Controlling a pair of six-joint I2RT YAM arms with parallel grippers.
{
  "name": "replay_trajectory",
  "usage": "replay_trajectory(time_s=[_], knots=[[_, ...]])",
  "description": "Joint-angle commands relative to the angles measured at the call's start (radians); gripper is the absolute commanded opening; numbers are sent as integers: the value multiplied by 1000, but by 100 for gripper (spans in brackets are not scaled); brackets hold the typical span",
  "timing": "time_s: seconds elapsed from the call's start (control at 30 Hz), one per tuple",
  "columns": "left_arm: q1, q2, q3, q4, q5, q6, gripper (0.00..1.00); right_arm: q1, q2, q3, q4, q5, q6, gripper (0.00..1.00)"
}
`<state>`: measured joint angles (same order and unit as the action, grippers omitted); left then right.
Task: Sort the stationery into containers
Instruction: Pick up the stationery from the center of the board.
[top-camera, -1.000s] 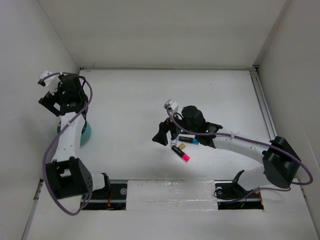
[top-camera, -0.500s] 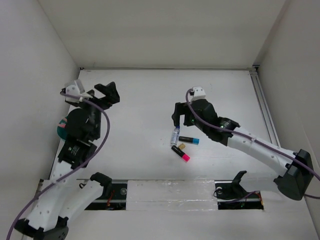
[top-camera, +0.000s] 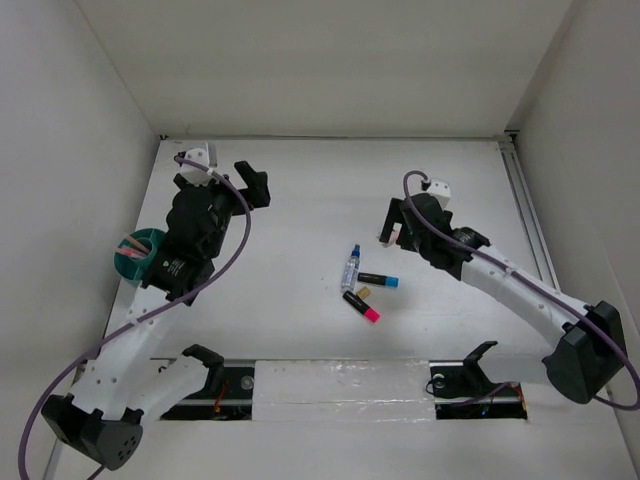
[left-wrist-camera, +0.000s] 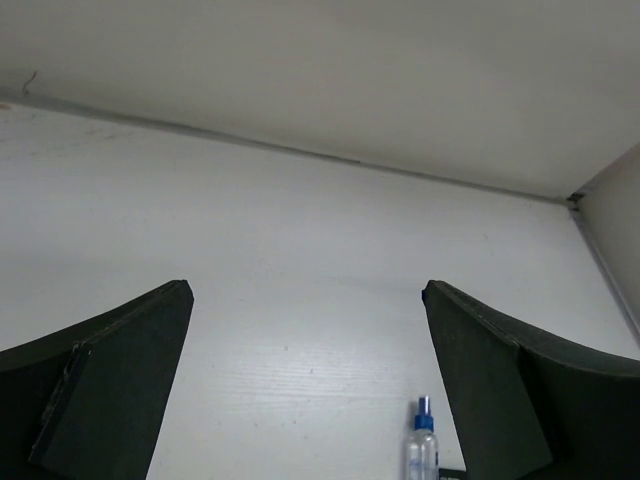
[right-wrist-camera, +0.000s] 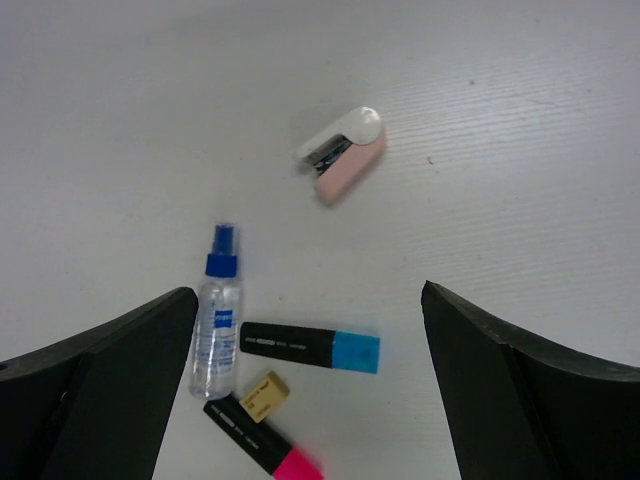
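White tabletop (top-camera: 300, 200), faintly ribbed up close, boxed in by plain white walls (top-camera: 330, 60) at 9, 12 and 3 o'clock. Metal rail (top-camera: 527, 215) along the 3 o'clock edge. Taped strip (top-camera: 340, 385) across the 6 o'clock edge, between the 2 arm bases.

Left gripper (left-wrist-camera: 306, 295): spread wide, nothing in its grasp, touching nothing. Raised over bare table toward 10 o'clock and aimed at the far wall.

Right gripper (right-wrist-camera: 308, 300): likewise spread wide and empty. Hanging above the table at about 1 o'clock of the stationery cluster, clear of every item.

Round teal organizer (top-camera: 128, 264) at 9 o'clock, close by the left wall and partly hidden behind the left arm. Thin pink pen (top-camera: 131, 243) showing inside it; which compartment, impossible to tell.

4 items bunched flat on the table just off centre, toward 4 o'clock:
- tan eraser (right-wrist-camera: 263, 395) in the middle
- small clear spray bottle (right-wrist-camera: 217, 318) with a blue cap at 11 o'clock of the eraser
- black marker with blue end (right-wrist-camera: 310, 346) at 1 o'clock of it
- black marker with pink end (right-wrist-camera: 262, 448) at 6 o'clock, just beside it

Small pink-and-white stapler (right-wrist-camera: 343, 153) lying alone at 1 o'clock of the bottle, near the cluster but apart from it.
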<state>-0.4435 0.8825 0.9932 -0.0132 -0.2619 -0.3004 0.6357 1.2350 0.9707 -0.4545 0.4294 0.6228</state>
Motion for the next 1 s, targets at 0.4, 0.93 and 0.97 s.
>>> replay_trajectory(time_s=[0.4,0.93,0.97], knots=[[3,32,84,-44,-36,-2,100,51,73,-56,-23,9,138,98],[3,136,142,-119,-60,-2,100,142,244,-9,157,-142,55,78],[3,136,142,-119,-60,-2,100,142,244,5,157,-142,55,76]])
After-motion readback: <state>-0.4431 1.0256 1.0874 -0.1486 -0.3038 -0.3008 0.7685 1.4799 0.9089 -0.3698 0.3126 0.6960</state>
